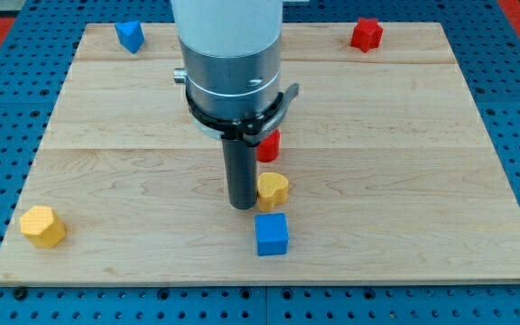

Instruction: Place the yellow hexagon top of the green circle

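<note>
The yellow hexagon [41, 226] lies near the bottom left corner of the wooden board [404, 181]. No green circle shows in the view; the arm's wide body may be hiding it. My tip [242, 207] rests on the board near the middle, far to the right of the yellow hexagon. It touches or nearly touches the left side of a second yellow block [274, 188] with a rounded, heart-like shape.
A blue cube [272, 234] sits just below and right of my tip. A red block [269, 145] is partly hidden behind the rod. A blue block [130, 35] lies at the top left and a red block [366, 33] at the top right.
</note>
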Available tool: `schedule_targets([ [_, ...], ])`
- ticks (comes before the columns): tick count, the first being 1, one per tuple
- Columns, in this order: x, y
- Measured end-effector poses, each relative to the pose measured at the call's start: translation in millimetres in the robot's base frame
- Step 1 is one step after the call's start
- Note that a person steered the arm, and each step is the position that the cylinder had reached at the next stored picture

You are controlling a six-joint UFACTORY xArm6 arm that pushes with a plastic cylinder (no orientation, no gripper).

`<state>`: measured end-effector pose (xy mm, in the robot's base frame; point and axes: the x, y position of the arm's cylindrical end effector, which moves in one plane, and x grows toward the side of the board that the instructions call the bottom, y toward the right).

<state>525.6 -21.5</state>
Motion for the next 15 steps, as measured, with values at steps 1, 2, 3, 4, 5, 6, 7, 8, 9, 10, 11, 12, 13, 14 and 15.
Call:
schedule_targets([
  [1,15,-18],
  [2,73,-43],
  [3,93,-51],
  [4,92,-93],
  [5,88,-183],
  [6,80,-233],
  [7,39,-231],
  [8,-8,-230],
  [9,-44,-224],
  [10,-62,-212],
  [11,-62,-180],
  [12,-44,-161],
  [13,-48,-138],
  [14,-94,-102],
  [15,-148,-102],
])
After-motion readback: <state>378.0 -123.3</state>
